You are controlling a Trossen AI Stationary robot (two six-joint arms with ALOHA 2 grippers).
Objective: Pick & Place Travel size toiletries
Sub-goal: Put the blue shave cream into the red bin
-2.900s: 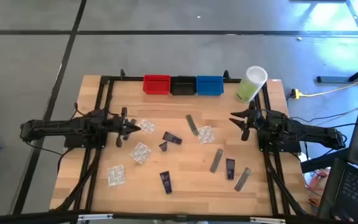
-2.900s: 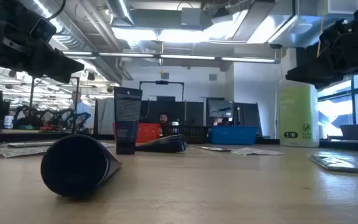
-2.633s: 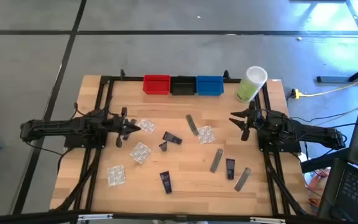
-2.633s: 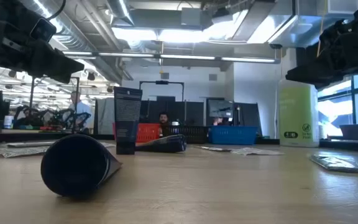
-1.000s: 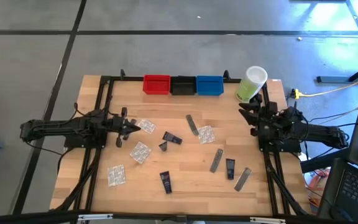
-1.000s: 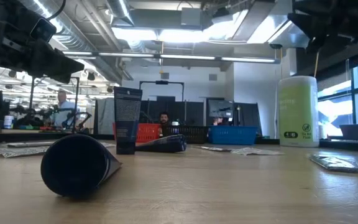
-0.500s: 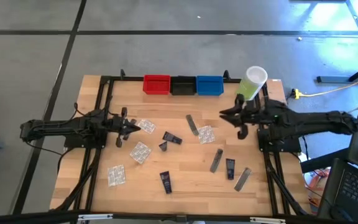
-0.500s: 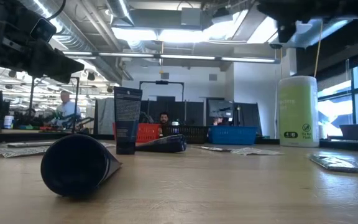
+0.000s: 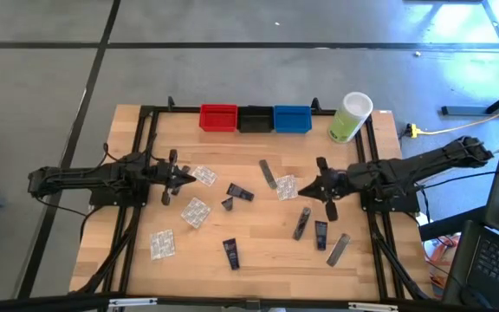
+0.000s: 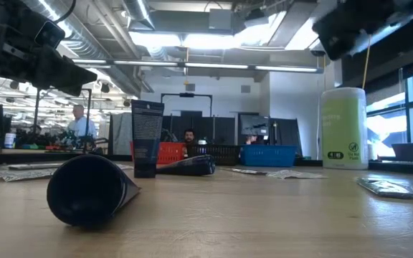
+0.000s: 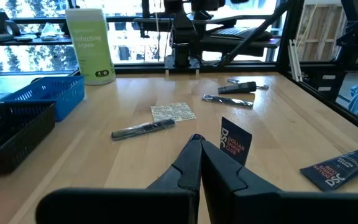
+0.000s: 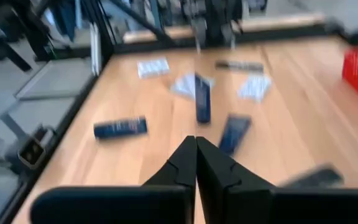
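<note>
The toiletries lie scattered on the table: navy tubes (image 9: 240,192) (image 9: 230,253) (image 9: 320,234), grey sachets (image 9: 268,173) (image 9: 301,224) (image 9: 338,249) and clear packets (image 9: 196,211) (image 9: 161,244) (image 9: 287,186). One small navy tube (image 11: 235,144) stands upright on its end. My right gripper (image 9: 307,188) (image 12: 196,142) is shut and hovers above the table, just right of the clear packet beside the sachets. My left gripper (image 9: 187,178) (image 11: 197,142) is shut and waits at the left, next to another clear packet (image 9: 202,175).
Red (image 9: 218,117), black (image 9: 255,119) and blue (image 9: 292,119) bins stand in a row at the far edge. A tall pale-green container with a white lid (image 9: 350,117) stands at the far right corner. Bare wood lies along the near edge. People show in the room behind.
My right arm has reached out from beside the green container toward the table's left and near edge, bringing its gripper over the middle of the table beside the clear packet. Its wrist view is blurred by the motion. No toiletry has moved.
</note>
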